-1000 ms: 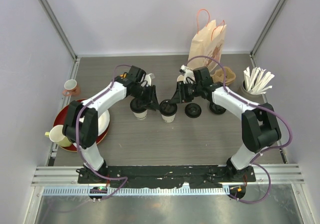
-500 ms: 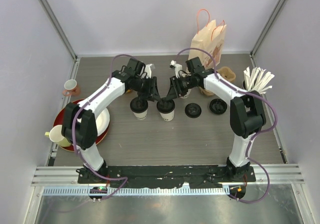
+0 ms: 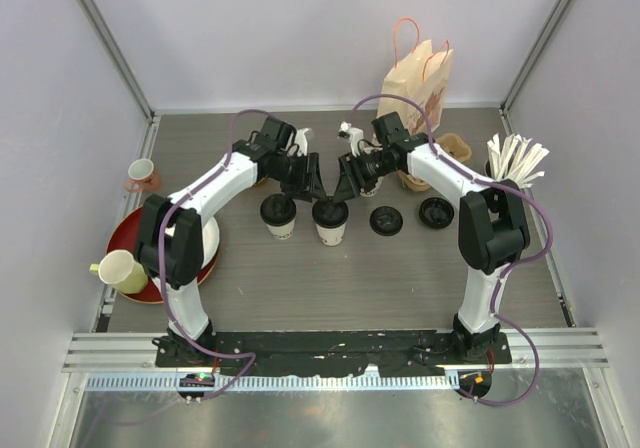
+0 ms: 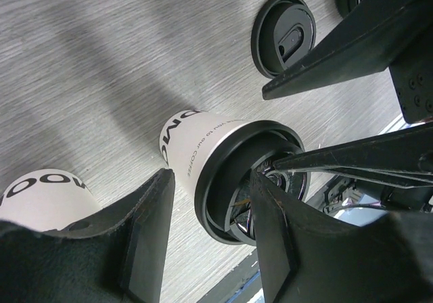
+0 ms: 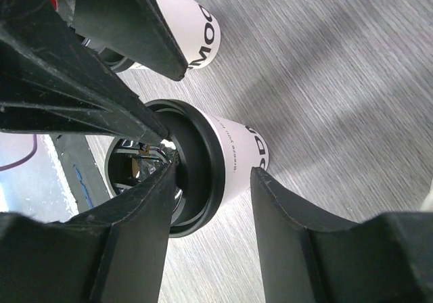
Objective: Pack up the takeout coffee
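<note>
Left pincer (image 3: 313, 194) and right pincer (image 3: 343, 194) crowd over right cup (image 3: 331, 226); left cup (image 3: 280, 220) close beside; loose lid (image 3: 386, 220) near its right; passage along near tabletop (image 3: 330, 293).

Left cup (image 3: 279, 216): small white paper cup, slightly tapered, black-lidded, black lettering on wall. Upright, just left of frame centre in top view.

Right cup (image 3: 331, 221): same make, black-lidded, upright, at frame centre. Just beside left cup, narrow gap between, not touching.

Left wrist view: right cup (image 4: 203, 144) mid-frame, lettering readable in part; left cup (image 4: 40, 189) cut off at lower left edge.
</note>
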Controlling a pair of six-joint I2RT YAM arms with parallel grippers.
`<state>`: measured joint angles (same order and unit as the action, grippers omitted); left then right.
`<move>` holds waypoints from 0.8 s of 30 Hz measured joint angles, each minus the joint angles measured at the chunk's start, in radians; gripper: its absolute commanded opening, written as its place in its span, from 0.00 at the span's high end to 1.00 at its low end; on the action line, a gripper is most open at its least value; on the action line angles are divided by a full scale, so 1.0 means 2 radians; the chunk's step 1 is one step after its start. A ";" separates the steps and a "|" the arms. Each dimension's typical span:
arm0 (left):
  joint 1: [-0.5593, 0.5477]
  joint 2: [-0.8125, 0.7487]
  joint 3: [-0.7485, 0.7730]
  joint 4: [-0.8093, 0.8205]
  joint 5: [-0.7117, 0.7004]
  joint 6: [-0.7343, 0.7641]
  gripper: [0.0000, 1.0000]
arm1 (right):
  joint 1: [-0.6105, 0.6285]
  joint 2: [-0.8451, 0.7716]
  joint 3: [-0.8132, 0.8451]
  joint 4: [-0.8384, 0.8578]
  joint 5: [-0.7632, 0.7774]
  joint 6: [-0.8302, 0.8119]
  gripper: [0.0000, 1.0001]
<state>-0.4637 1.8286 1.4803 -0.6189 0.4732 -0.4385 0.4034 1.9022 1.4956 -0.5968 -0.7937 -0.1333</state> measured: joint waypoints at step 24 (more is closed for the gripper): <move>0.006 -0.039 -0.035 0.010 0.027 -0.019 0.57 | 0.000 -0.087 0.004 0.015 0.129 0.083 0.58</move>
<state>-0.4522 1.7515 1.4109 -0.5999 0.5262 -0.4759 0.4038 1.7283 1.5043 -0.5659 -0.5358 0.0326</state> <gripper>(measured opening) 0.457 0.475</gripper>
